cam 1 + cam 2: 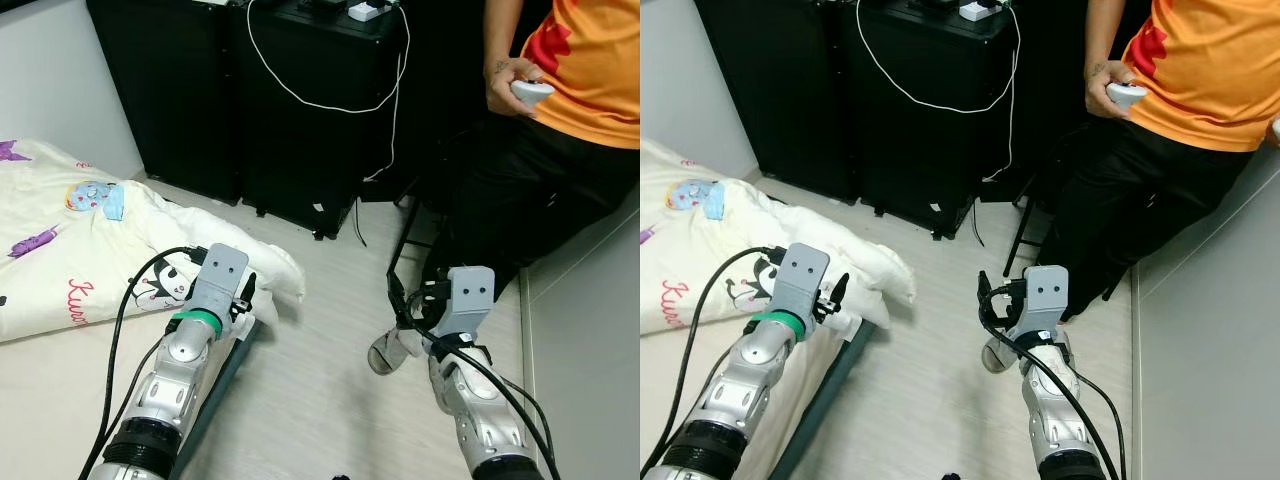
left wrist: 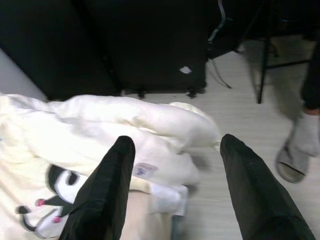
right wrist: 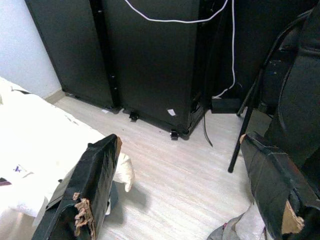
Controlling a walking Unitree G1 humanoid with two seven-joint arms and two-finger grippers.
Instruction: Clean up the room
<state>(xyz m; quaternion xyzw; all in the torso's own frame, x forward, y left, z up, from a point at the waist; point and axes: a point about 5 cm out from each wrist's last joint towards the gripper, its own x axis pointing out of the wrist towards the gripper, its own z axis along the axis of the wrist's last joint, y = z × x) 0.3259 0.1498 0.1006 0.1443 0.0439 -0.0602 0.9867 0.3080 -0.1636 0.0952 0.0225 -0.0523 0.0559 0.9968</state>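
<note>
The blanket (image 1: pixel 90 250) on the bed is soft, matt, cream-coloured cloth, rumpled into puffy folds and printed with cartoon figures. The floor (image 1: pixel 320 380) looks like pale wood-grain planks with a smooth, slightly satin finish. The cabinets (image 1: pixel 300 110) are matt black with flat smooth faces; a thin white cable (image 1: pixel 330 105), smooth and plastic-looking, hangs over them. Both arms are brushed silver metal with ribbed joints. The left end effector (image 2: pixel 175 185) has smooth, faintly glossy black fingers (image 2: pixel 107 185). The right end effector (image 3: pixel 185 190) has matt black padded fingers (image 3: pixel 92 185) whose covering is frayed and torn at the tips. The person's shirt (image 1: pixel 590 60) is orange cloth, the trousers (image 1: pixel 530 190) black cloth.
</note>
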